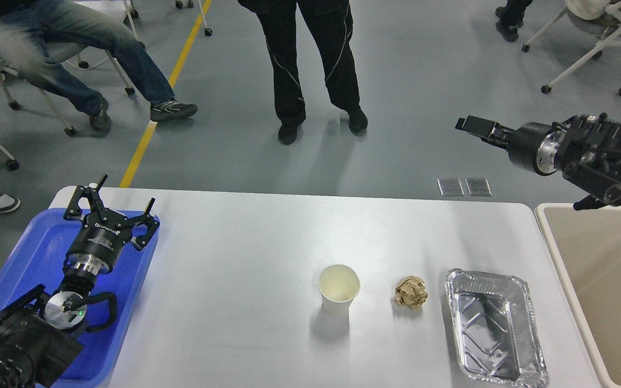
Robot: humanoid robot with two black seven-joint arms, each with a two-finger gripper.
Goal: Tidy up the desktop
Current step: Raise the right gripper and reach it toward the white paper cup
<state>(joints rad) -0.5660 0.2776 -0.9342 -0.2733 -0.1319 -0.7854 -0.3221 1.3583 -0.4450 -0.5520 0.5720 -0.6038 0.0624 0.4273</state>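
Note:
The white desktop [235, 248] holds a white paper cup [338, 288] standing upright near the middle, a crumpled brown paper ball [411, 292] to its right, and an empty foil tray [496, 328] at the front right. My left gripper [114, 207] is open and empty, over the far end of the blue tray at the left. My right gripper [472, 125] is raised beyond the table's far right corner and points left. It is seen side-on, so its fingers cannot be told apart. It holds nothing that I can see.
A blue plastic tray [25, 258] lies at the table's left edge under my left arm. A beige bin [607, 280] stands just off the right edge. A person in black [310, 64] stands beyond the far edge, and seated people and chairs are at the back left and right.

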